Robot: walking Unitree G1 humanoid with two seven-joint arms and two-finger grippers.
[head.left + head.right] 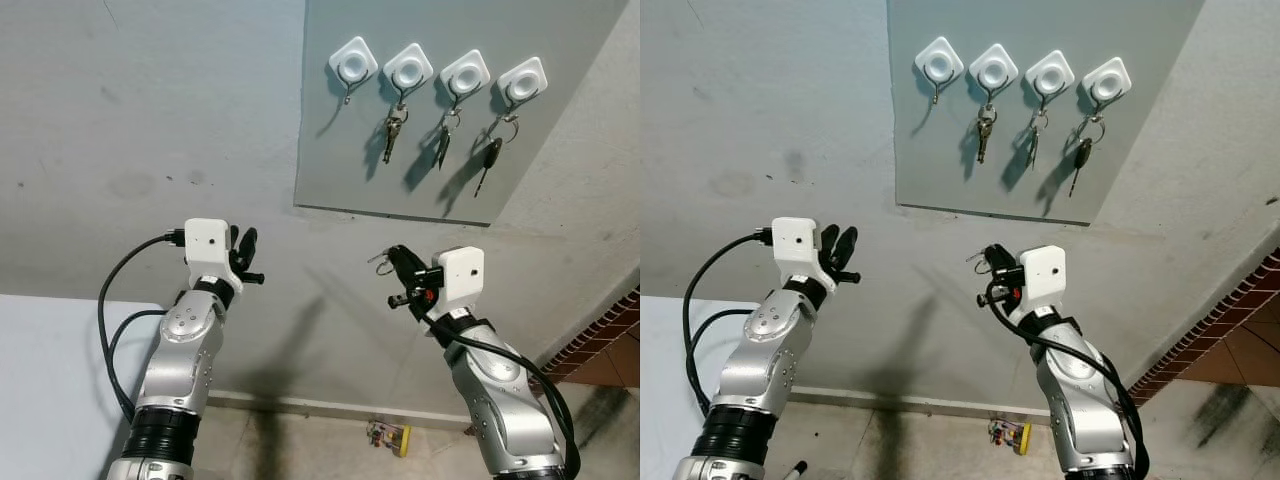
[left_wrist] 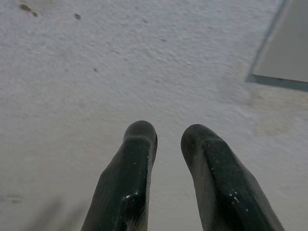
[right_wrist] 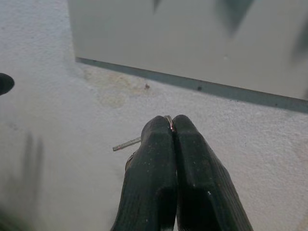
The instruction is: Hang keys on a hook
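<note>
A grey board point(image 1: 420, 170) on the wall carries a row of white hooks. The leftmost hook point(image 1: 352, 66) is bare; the three to its right each hold keys point(image 1: 393, 133). Below the board, my right gripper point(image 1: 398, 256) is shut on a key ring point(image 1: 380, 259) with a key sticking out to the left; in the right wrist view the ring point(image 3: 169, 120) is pinched between the fingertips. My left gripper point(image 1: 245, 245) is raised near the wall, left of the board, slightly open with nothing between its fingers point(image 2: 139, 144).
A pale surface point(image 1: 50, 380) lies at lower left. Brick flooring point(image 1: 600, 340) shows at lower right. A small colourful object point(image 1: 388, 435) lies on the floor by the wall base.
</note>
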